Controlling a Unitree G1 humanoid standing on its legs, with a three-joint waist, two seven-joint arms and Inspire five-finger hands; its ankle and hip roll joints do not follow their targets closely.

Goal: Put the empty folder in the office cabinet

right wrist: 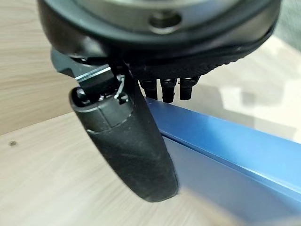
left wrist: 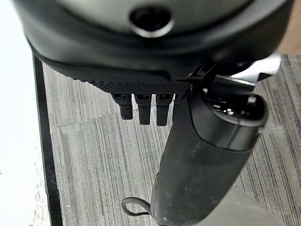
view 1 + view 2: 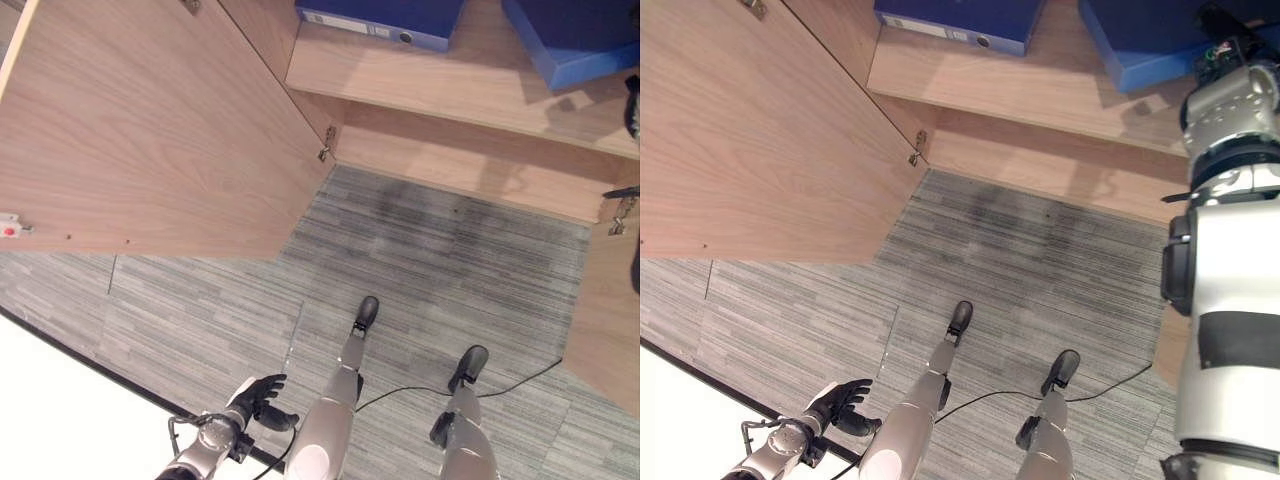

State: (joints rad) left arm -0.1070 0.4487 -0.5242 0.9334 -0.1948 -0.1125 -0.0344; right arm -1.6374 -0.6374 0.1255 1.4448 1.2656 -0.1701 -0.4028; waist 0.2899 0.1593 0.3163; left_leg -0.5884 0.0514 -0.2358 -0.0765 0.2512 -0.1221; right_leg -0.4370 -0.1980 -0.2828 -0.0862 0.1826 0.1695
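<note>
In the left eye view, two blue folders are lying flat on the cabinet shelf (image 3: 440, 80): one folder (image 3: 380, 18) toward the left and a second folder (image 3: 575, 40) toward the right, with the cabinet door (image 3: 150, 140) swung open over the carpet floor (image 3: 420, 270). The left robot hand (image 3: 262, 398) is hanging low beside the body, fingers loosely relaxed and holding nothing.

In the right eye view, the right arm is reaching up to the right-hand folder (image 3: 1140, 45); the right robot hand (image 3: 1225, 30) is moving near its edge.

In the left wrist view, the left robot hand (image 2: 155, 106) is showing straight fingers above bare carpet.

In the right wrist view, the right robot hand (image 1: 169, 89) is still moving, its straight fingers open near the blue folder's edge (image 1: 225, 141), thumb beside it, apparently not clamped, though any contact is partly hidden. The folder looks like stiff, light board with a smooth, somewhat slippery cover; pinching across the spine edge would likely hold it best.
</note>
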